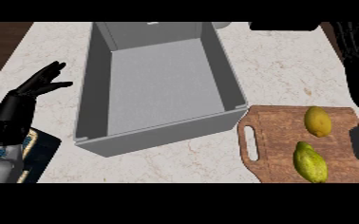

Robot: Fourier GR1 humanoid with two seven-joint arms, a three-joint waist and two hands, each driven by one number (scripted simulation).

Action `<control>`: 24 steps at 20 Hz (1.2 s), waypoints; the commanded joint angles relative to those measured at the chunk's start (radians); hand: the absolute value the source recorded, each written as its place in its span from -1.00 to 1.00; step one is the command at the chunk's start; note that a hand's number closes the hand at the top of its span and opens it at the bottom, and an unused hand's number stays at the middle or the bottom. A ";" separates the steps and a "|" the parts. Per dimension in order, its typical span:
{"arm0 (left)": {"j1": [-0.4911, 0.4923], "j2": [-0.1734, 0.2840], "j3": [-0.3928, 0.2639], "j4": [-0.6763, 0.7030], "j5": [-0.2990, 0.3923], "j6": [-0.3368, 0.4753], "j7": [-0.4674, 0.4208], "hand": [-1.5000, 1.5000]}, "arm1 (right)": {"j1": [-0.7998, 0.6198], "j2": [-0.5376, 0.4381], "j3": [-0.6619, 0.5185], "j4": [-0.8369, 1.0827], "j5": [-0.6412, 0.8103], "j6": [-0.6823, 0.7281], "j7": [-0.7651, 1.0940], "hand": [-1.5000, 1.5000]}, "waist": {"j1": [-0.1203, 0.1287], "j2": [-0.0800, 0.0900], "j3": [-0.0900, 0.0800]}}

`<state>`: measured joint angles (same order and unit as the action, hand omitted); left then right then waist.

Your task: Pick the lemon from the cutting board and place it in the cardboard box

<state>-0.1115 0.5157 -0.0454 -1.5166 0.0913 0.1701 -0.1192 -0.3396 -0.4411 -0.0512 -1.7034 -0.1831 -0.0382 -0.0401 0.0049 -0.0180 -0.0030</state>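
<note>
Pre-grasp, nothing picked yet. Lemon (317, 121) sits on the cutting board (277, 133) at near right, toward the board's far right corner; a greenish-yellow fruit (310, 162) (mango maybe, hard to tell) lies just nearer on the same board. Box (161, 90) is grey, open-topped, mid-counter, left of the board w/ its near right corner just beside the board's handle slot. Left hand (38, 83) at left edge, fingers straight, holding nothing, resting. Right hand can't be made out clearly, can't tell its state. Next: right hand needs to come in over the board, close on the lemon not the green fruit, lift, carry left over the box wall, release inside
</note>
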 commanded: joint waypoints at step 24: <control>0.131 -0.094 -0.057 -0.006 -0.062 0.030 0.178 0.00 | 0.335 -0.256 -0.169 0.278 0.396 -0.179 0.275 -1.00 | -0.011 0.014 -0.002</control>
<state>0.0118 0.3877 -0.1305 -1.5255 0.0129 0.2312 0.0672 -0.0472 -0.5712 -0.2718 -1.3800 0.1670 -0.3528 0.0833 -0.0056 -0.0011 -0.0024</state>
